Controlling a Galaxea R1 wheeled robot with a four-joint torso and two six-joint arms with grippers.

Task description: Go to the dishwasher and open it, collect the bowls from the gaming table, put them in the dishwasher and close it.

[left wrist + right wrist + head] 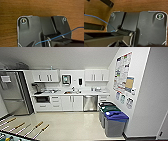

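Foosball rods [27,128] poke in nearest the head camera; across the floor the dishwasher [90,103] sits shut under the kitchenette counter [72,93], beside recycling bins [113,122]. Both wrist views face wood-grain flooring [37,8]; whether either pincer is open, I cannot tell.

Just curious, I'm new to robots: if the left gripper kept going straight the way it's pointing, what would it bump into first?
Probably the brown wood-grain surface that its wrist camera faces. How far off that surface lies is unclear.
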